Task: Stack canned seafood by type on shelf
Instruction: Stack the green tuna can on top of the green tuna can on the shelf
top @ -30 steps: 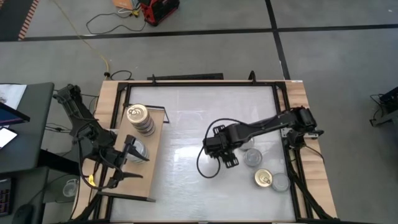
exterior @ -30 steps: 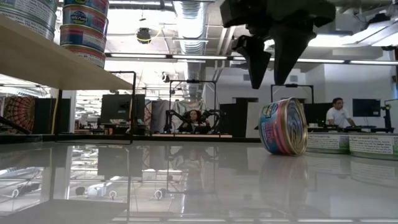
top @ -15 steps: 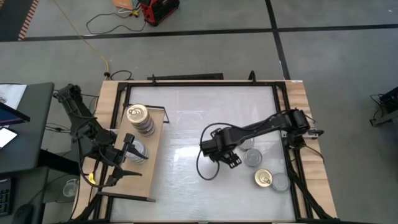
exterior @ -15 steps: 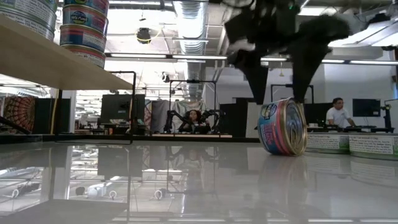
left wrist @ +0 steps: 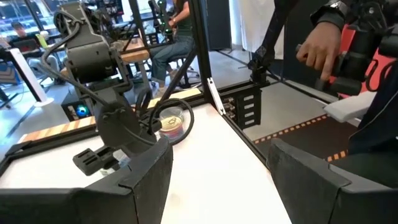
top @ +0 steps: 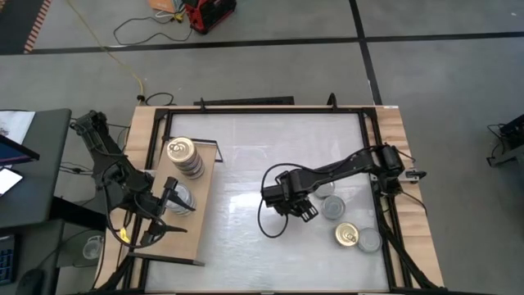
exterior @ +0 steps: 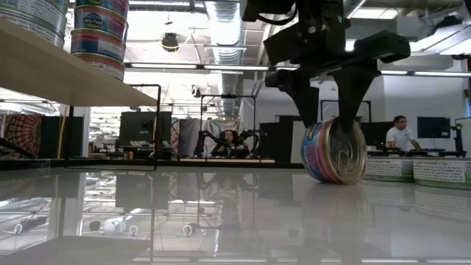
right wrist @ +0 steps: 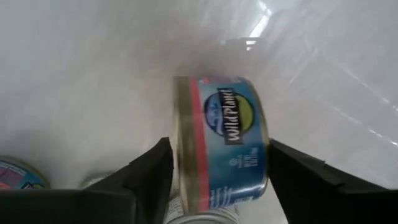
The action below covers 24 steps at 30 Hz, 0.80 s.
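A blue-labelled tin (right wrist: 227,137) of canned seafood stands on its edge (exterior: 335,151) near the table's middle. My right gripper (exterior: 326,121) comes down over it (top: 288,197) and is closing on it. On the shelf (top: 196,238) at the left stand a gold-topped stack (top: 182,156) and a silver-topped stack (top: 183,199). My left gripper (top: 182,220) hovers level over the shelf beside the silver-topped stack, open, with nothing between its fingers (left wrist: 143,180). My right gripper has the tin between its two fingers, one on each flat end, near the rim (right wrist: 179,152). The fingers (exterior: 303,103) come from above, pointing down, and straddle the tin's upper part. The tin stays upright on its edge, its lower rim (exterior: 337,180) on the table.
Right of the upright tin, several tins lie flat: silver-topped ones (top: 332,206) (top: 370,240) and a gold-topped one (top: 347,236). A black frame (top: 372,147) edges the table. A person's hand (left wrist: 317,53) shows beyond the table's edge.
My right gripper has come down over the upright tin and rolled at the wrist. Its fingers have narrowed around the tin. The tin has turned on its edge, so that its flat face shows more in the low view.
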Each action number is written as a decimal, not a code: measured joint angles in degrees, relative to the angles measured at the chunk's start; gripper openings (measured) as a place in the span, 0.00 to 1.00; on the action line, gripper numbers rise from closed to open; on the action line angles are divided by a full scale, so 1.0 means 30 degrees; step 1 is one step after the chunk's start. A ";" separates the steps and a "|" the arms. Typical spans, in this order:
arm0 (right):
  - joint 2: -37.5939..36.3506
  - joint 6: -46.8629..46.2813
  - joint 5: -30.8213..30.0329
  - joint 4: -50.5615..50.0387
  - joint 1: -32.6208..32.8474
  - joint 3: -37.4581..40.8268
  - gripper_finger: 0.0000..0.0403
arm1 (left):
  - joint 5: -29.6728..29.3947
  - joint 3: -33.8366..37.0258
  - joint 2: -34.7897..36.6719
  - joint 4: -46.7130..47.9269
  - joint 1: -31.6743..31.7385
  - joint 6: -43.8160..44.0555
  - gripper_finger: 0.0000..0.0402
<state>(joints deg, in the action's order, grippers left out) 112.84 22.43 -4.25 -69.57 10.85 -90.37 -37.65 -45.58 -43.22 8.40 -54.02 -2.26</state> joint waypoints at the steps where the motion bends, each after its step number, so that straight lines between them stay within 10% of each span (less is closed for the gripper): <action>1: 0.0000 0.0018 -0.0011 0.0031 0.0009 0.0000 0.65 | 0.0000 0.0000 0.0004 -0.0007 0.0000 0.0000 0.62; 24: -0.0135 -0.1016 -0.0058 0.0610 -0.0123 0.0000 0.52 | -0.0487 0.0000 0.0000 0.0036 -0.0007 -0.0712 0.62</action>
<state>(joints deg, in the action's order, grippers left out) 112.43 19.38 -4.43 -67.73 10.48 -90.37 -39.11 -45.58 -43.22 8.51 -54.04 -4.40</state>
